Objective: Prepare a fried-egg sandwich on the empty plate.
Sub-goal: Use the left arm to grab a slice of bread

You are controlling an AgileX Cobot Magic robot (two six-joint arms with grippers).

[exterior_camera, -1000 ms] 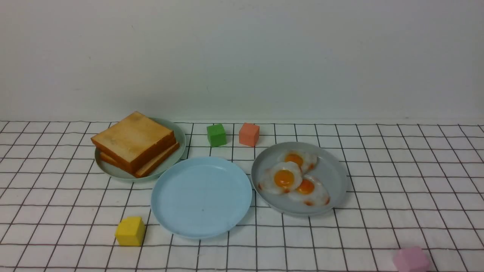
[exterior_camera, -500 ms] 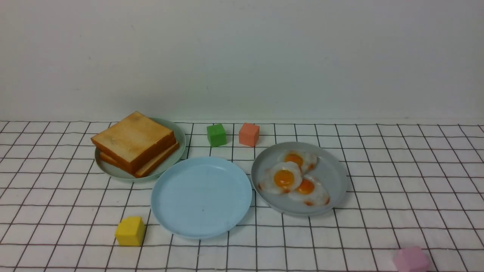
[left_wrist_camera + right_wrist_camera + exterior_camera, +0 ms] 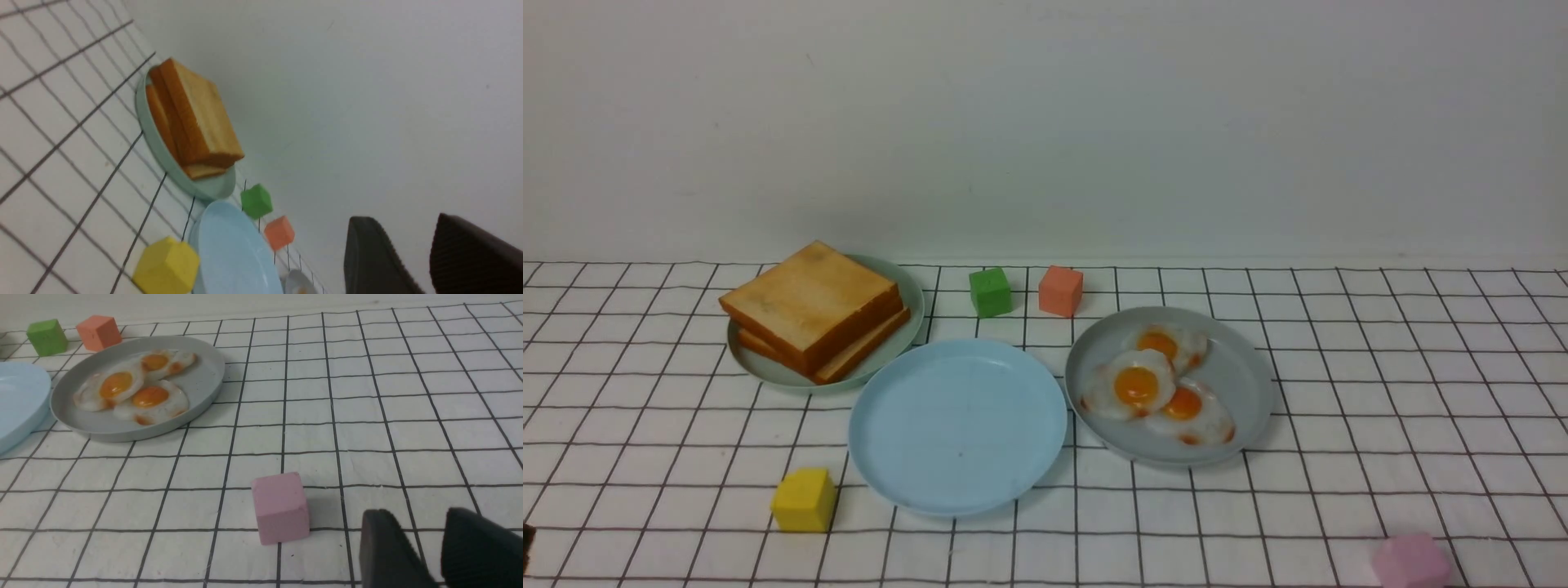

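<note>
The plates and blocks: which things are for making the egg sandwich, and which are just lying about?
For the sandwich:
- toast slices
- fried eggs
- blue plate
- green plate, holding toast
- grey plate, holding eggs

Just lying about:
- green block
- orange block
- yellow block
- pink block

Three plates (image 3: 960, 429), three fried eggs (image 3: 1135, 385), four blocks (image 3: 804, 500), and toast slices (image 3: 809, 302) too overlapped to count.

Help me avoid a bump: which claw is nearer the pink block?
Right. The right claw shows close to the pink block in its wrist view; the left claw is far off, across on the yellow block's side.
</note>
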